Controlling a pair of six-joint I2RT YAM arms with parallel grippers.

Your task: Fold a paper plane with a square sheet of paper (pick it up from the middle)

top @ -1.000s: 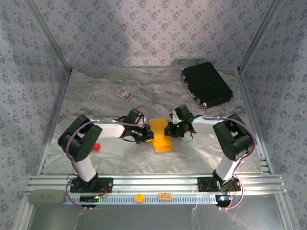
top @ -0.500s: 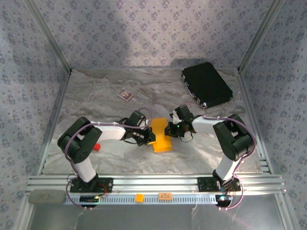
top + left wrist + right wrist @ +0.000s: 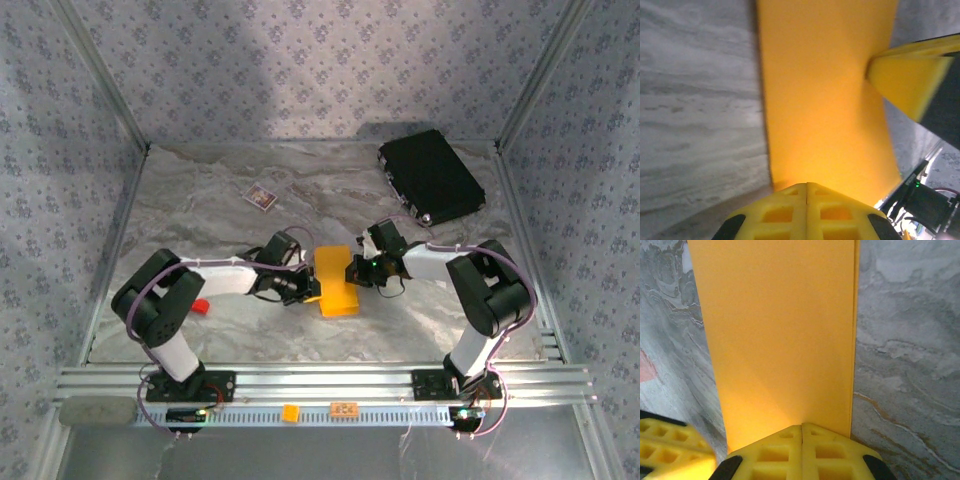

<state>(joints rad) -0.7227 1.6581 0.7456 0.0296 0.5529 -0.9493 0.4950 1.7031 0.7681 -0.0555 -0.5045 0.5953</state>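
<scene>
Two grippers meet at the middle of the grey marble-patterned table [image 3: 200, 210], one from each side of a thin orange-yellow sheet of paper [image 3: 335, 280] creased into a long narrow strip. In the top view the strip runs from far to near and lies between the two wrists.

The left gripper [image 3: 308, 287] is at the strip's left long edge. In its wrist view, its yellow fingers [image 3: 835, 212] are pressed together with no gap, and the sheet of paper [image 3: 825, 100] lies beneath their tips. A finger of the other arm [image 3: 907, 75] reaches the paper's opposite edge.

The right gripper [image 3: 357, 272] is at the right long edge. Its fingers [image 3: 832, 447] are closed tight on the sheet of paper [image 3: 780, 330], which spreads flat away from them over the table.

A flat black rectangular case [image 3: 430, 178] lies at the far right, well apart from the paper. A small dark card [image 3: 261, 197] lies far left of centre, and a small red block [image 3: 201, 306] is just beside the left arm's elbow.
</scene>
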